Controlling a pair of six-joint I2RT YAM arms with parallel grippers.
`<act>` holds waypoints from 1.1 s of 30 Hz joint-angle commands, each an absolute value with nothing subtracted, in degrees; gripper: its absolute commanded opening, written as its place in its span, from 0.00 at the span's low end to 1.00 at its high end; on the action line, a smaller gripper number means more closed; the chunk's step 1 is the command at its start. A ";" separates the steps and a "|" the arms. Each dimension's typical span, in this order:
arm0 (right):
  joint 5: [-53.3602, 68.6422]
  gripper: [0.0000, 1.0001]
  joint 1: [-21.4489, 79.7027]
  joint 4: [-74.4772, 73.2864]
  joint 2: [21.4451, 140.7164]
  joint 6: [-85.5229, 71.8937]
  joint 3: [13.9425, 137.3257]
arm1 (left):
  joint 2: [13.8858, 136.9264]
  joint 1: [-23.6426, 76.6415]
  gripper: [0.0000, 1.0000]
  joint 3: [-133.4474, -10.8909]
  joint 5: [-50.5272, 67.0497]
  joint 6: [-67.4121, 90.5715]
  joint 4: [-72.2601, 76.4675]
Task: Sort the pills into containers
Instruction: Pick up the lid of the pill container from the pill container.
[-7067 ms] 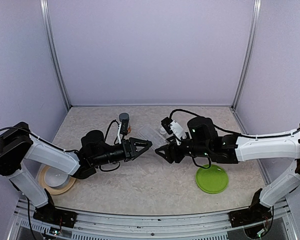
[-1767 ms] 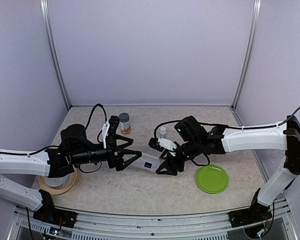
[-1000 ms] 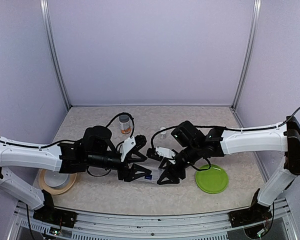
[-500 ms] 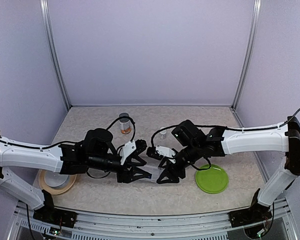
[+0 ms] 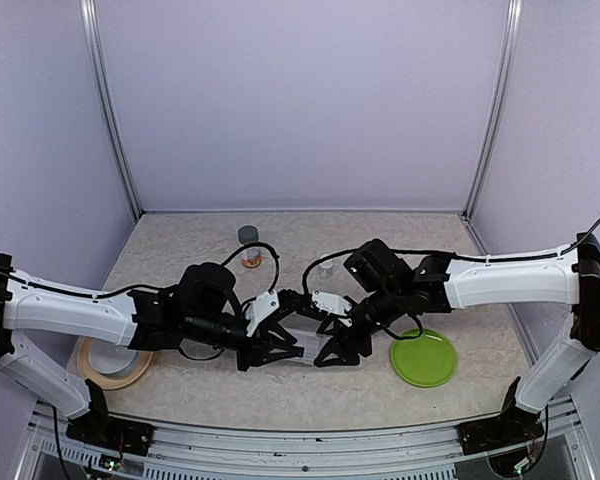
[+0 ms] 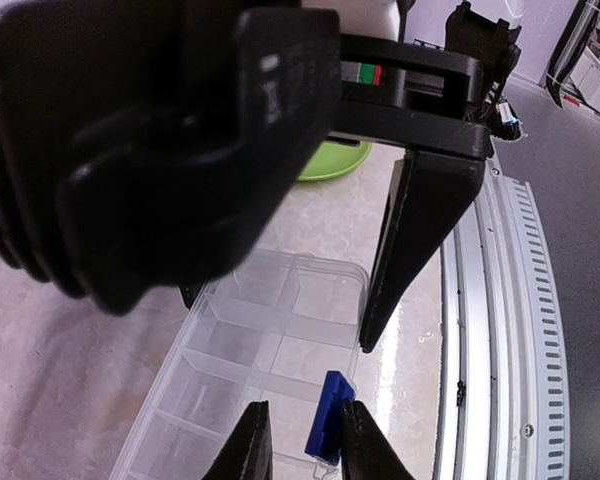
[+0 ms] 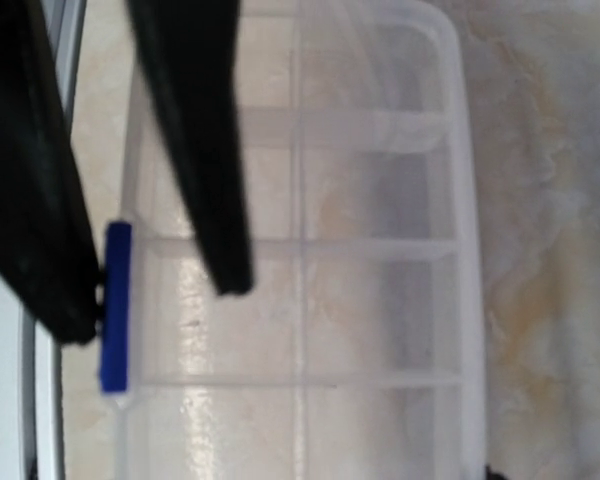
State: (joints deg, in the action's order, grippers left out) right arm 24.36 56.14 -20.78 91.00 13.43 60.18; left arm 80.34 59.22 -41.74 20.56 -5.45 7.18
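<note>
A clear compartment box (image 5: 311, 347) with a blue latch (image 6: 329, 415) is held in the air by my right gripper; no pills show in its compartments (image 7: 370, 300). My left gripper (image 5: 283, 336) is open; its tips (image 6: 300, 445) straddle the latch (image 7: 115, 305), and one fingertip touches it. My right gripper (image 5: 333, 346) holds the box by its two long sides, fingers (image 6: 420, 230) spread wide. The gray-capped bottle (image 5: 247, 246) and the small white-capped vial (image 5: 326, 268) stand behind, untouched.
A flat green plate (image 5: 423, 357) lies at the right, close to the right arm. A white bowl on a tan plate (image 5: 108, 361) sits at the front left. The table's metal front rail (image 6: 500, 330) runs just beside the box.
The box, held up between both grippers seven seconds ago, is now held lower. My left gripper has moved toward the front, to the box's latch edge. The right gripper has also moved, and is lower.
</note>
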 commanded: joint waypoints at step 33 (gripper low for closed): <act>13.06 0.93 55.09 -11.07 90.67 11.28 56.02 | 88.76 58.87 0.00 -40.87 14.84 1.09 20.17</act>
